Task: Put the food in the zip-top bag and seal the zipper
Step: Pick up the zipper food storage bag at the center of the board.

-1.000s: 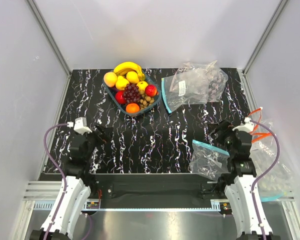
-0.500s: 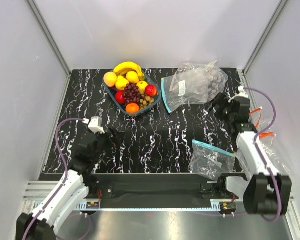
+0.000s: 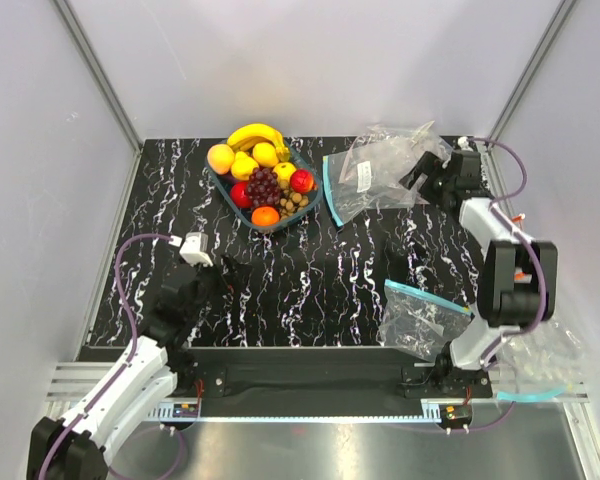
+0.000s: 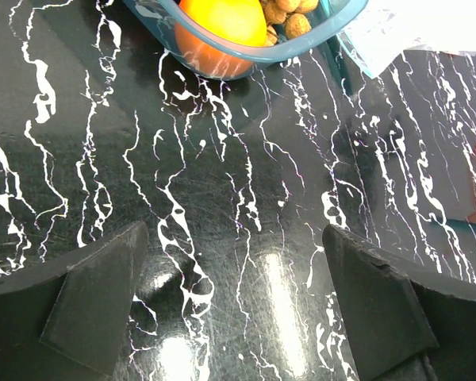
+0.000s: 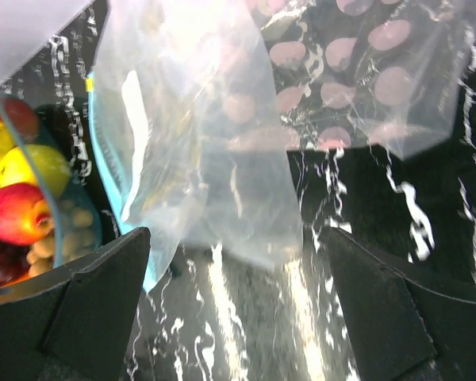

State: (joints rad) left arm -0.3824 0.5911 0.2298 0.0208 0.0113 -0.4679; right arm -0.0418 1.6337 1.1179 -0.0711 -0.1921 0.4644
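Observation:
The food [image 3: 263, 185] fills a teal bowl [image 3: 298, 220] at the back centre: banana, yellow fruits, red apples, grapes, nuts and an orange [image 4: 222, 20]. The zip-top bag [image 3: 385, 175] lies flat to the bowl's right, its light-blue zipper [image 3: 331, 190] on the side facing the bowl. My right gripper [image 3: 420, 172] is open and empty at the bag's right end; its wrist view shows the bag [image 5: 198, 135] and zipper [image 5: 103, 175] just beyond the gripper [image 5: 236, 238]. My left gripper [image 3: 225, 270] is open and empty over bare table, in front of the bowl [image 4: 301, 49].
A second, smaller clear bag with a blue strip [image 3: 420, 318] lies at the front right of the table. Another clear bag [image 3: 540, 360] lies off the table's right edge. White walls enclose the black marbled table [image 3: 310, 280].
My right arm has swung from the front right to the back right, reaching the bag's right end. My left arm has moved slightly forward and right. Both grippers stay open.

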